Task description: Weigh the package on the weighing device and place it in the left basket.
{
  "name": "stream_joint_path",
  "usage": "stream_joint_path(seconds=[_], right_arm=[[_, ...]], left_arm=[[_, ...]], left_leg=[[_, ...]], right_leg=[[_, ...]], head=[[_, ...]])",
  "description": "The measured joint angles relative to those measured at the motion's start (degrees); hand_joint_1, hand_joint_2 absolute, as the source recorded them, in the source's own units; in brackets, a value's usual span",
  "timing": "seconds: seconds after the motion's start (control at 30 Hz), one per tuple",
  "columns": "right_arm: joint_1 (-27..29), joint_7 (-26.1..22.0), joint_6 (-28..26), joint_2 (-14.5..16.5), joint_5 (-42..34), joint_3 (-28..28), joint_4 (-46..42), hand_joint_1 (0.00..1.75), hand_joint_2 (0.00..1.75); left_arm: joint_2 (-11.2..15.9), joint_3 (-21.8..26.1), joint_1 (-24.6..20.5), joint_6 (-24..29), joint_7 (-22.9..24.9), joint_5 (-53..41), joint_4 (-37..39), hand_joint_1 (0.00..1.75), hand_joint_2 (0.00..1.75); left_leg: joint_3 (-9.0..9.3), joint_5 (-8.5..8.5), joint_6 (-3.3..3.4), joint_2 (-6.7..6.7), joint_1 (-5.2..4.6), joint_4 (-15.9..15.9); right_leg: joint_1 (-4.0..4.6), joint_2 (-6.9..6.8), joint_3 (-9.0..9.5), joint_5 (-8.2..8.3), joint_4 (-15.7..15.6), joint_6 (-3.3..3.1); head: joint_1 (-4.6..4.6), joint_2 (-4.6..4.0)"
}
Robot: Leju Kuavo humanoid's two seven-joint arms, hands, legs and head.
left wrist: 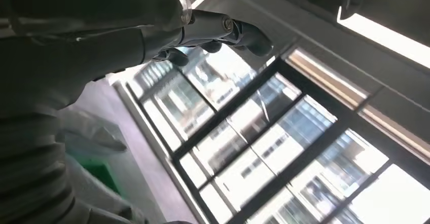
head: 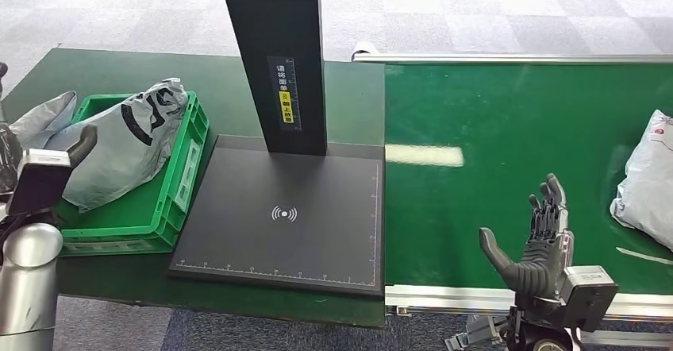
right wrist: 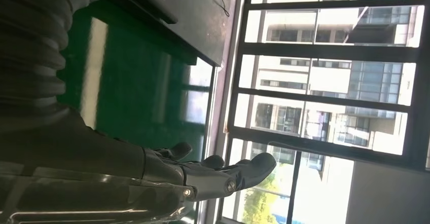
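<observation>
A grey package (head: pixel 127 140) with black print lies in the green basket (head: pixel 178 180) at the left, leaning on its far rim. A second grey package (head: pixel 44 117) sits at the basket's far left corner. My left hand (head: pixel 67 156) hovers at the basket's left side, fingers (left wrist: pixel 228 31) stretched out and holding nothing; the left wrist view shows grey package film (left wrist: pixel 86 138) below it. The black weighing plate (head: pixel 286 216) is bare. A white package (head: pixel 647 180) lies at the right end of the green belt (head: pixel 492 121). My right hand (head: pixel 540 240) stands open over the belt's near edge, its fingers (right wrist: pixel 243 168) spread.
The scale's tall black column (head: pixel 278 57) rises from the back of the plate, between basket and belt. A metal rail (head: pixel 476 295) borders the belt's near edge. Grey carpet lies beyond the tables.
</observation>
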Motion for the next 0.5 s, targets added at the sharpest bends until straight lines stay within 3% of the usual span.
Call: stream_joint_path(seconds=[0.1,0.17,0.33,0.5], right_arm=[[0.07,-0.26,-0.03,-0.09,-0.13,-0.35,0.00,0.00,1.75],[0.06,-0.36,-0.03,-0.20,-0.20,-0.55,0.00,0.00,1.75],[-0.10,-0.21,0.77,-0.15,-0.32,-0.71,0.00,0.00,1.75],[-1.07,1.25,3.35,0.14,-1.35,0.38,0.59,0.00,1.75]], left_arm=[[-1.92,-1.08,3.01,-12.27,-4.37,15.02,-4.60,0.00,1.75],[-3.57,-2.55,6.01,-17.19,-6.32,19.36,-8.16,0.00,1.75],[-8.48,-9.14,11.92,-26.52,-7.62,20.33,-13.90,0.00,1.75],[-13.85,-18.89,13.23,-30.10,-5.92,24.48,-11.39,0.00,1.75]], left_leg=[[0.00,-0.02,0.00,0.06,-0.03,0.00],[0.00,-0.06,0.00,0.10,-0.05,0.00],[-0.01,-0.14,0.04,0.07,-0.09,0.01],[0.04,-0.15,0.06,0.04,-0.10,0.01]], right_leg=[[-0.02,0.05,0.00,0.00,0.00,0.00],[-0.04,0.08,-0.03,0.00,-0.01,0.01],[-0.08,0.07,-0.03,-0.04,-0.04,0.07],[-0.10,0.07,0.07,-0.04,-0.04,0.08]], head=[[-0.01,0.00],[0.00,0.00],[0.00,0.00],[-0.01,0.00]])
